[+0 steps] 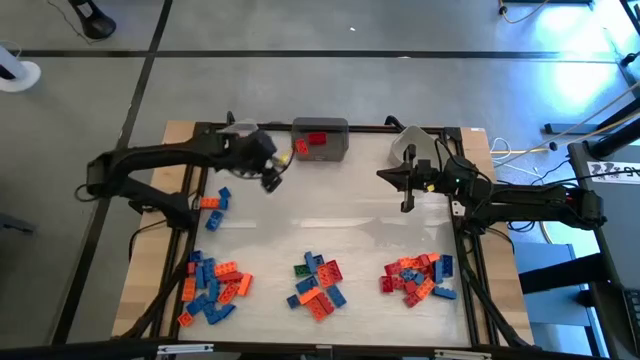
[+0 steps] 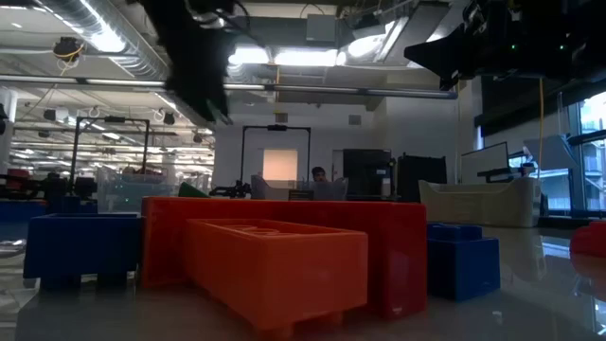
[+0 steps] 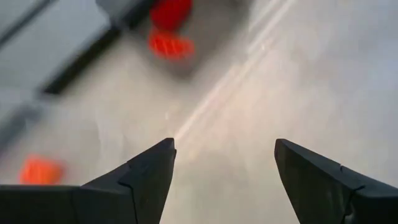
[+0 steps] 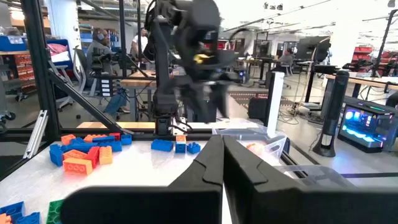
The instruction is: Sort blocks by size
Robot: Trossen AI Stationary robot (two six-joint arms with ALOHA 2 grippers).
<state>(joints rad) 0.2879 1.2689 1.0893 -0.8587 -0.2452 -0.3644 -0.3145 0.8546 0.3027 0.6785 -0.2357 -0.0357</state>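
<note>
The left end effector (image 1: 272, 180) hangs over the pale worktop (image 1: 340, 215) near the grey plastic bin (image 1: 322, 141), its fingers (image 3: 146, 177) spread wide and empty. The red, orange, blue and green studded plastic blocks (image 1: 318, 283) lie in heaps along the near edge. The right end effector (image 1: 407, 203) is closed on nothing, beside the clear plastic bin (image 1: 407, 143).

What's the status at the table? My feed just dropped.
Left gripper open, empty, near grey bin. Right gripper shut, empty, waiting. Blocks in piles, two red blocks binned. Nothing in the way.
</note>
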